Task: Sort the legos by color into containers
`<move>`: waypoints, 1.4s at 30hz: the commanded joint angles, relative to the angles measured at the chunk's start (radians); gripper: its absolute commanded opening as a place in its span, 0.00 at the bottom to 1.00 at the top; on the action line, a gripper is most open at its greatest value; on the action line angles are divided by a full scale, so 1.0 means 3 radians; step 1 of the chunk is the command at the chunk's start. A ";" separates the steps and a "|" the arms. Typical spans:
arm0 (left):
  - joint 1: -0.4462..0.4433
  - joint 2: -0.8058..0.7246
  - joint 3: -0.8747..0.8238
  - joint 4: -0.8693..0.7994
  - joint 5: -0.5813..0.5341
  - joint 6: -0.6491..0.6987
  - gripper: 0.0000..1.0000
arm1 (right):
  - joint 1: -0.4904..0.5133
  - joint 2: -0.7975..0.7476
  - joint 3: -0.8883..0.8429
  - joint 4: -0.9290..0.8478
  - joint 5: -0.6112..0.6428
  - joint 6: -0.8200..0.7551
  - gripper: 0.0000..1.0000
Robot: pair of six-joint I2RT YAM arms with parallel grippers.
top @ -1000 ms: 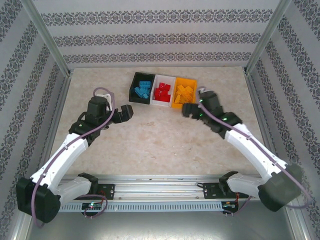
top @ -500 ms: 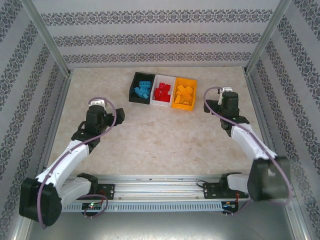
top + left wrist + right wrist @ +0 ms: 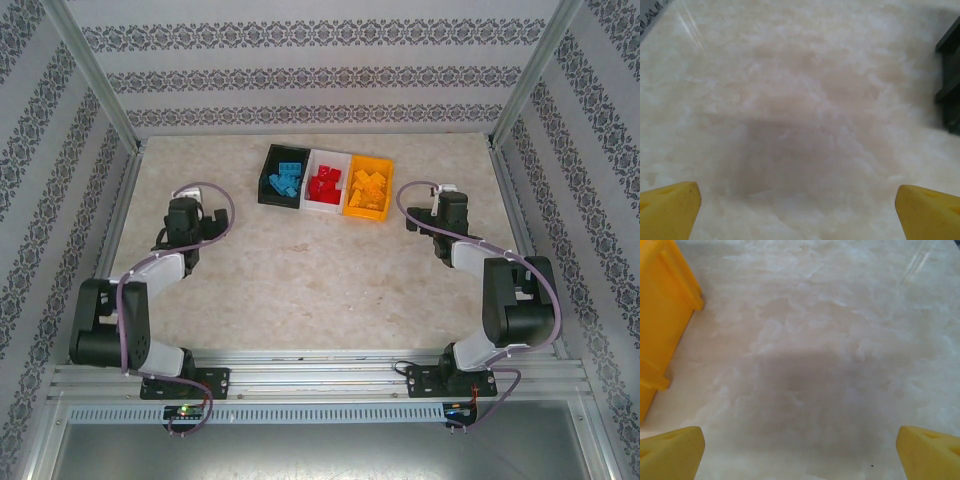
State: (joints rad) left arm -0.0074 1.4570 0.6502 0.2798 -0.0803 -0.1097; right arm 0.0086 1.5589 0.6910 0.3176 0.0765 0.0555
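**Bricks sorted by colour in three bins, both jaws wide open over bare tabletop**

From overhead I see the three bins touching side by side in a row at the middle of the far edge of the tabletop [image 3: 330, 280]. The black bin [image 3: 266, 180] on the left holds the blue legos [image 3: 286, 181]. The white bin [image 3: 328, 155] in the middle holds the red legos [image 3: 325, 185]. The orange bin [image 3: 371, 158] on the right holds the orange legos [image 3: 368, 190], which blend into their bin so that I cannot count them. Each pile is a loose jumble of small studded bricks.

The left arm [image 3: 160, 268] is folded near the left edge and the right arm [image 3: 470, 258] near the right edge, closer to the orange bin.

Overhead is too small for me to read the jaws, but the wrist cameras settle it. On the left wrist camera the left jaws stand wide open, yellow fingertips [image 3: 667, 210] in the bottom corners, with bare marbled tabletop between them and a dark corner of the black bin at the right. On the right wrist camera the right jaws are spread just as wide and hold nothing, fingertips [image 3: 670, 452] low in view. The orange bin's outer wall rises at the left, its contents hidden from that low angle.
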 commanded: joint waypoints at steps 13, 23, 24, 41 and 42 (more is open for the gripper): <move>0.0066 0.0283 -0.0582 0.1526 0.0190 0.0269 1.00 | -0.0018 -0.0016 -0.0021 0.0237 -0.0089 -0.0016 0.98; 0.0053 0.0418 -0.0939 0.2273 0.0033 0.0238 1.00 | -0.0018 -0.0193 -0.0364 0.0692 -0.0074 -0.0014 0.98; 0.0050 0.0425 -0.0943 0.2314 0.0032 0.0242 1.00 | -0.0018 -0.0211 -0.0409 0.0753 -0.0072 -0.0019 0.98; 0.0051 0.0425 -0.0950 0.2322 0.0038 0.0243 1.00 | 0.0120 -0.0163 -0.1077 0.2025 0.0025 -0.0166 0.98; 0.0052 0.0425 -0.0950 0.2320 0.0038 0.0243 1.00 | 0.0099 -0.0154 -0.1045 0.1973 -0.0019 -0.0141 0.98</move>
State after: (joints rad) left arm -0.0044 1.5787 0.3645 0.9272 -0.0612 -0.0483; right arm 0.0322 1.5009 0.3592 0.8639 0.0734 0.0292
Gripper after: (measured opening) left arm 0.999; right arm 0.979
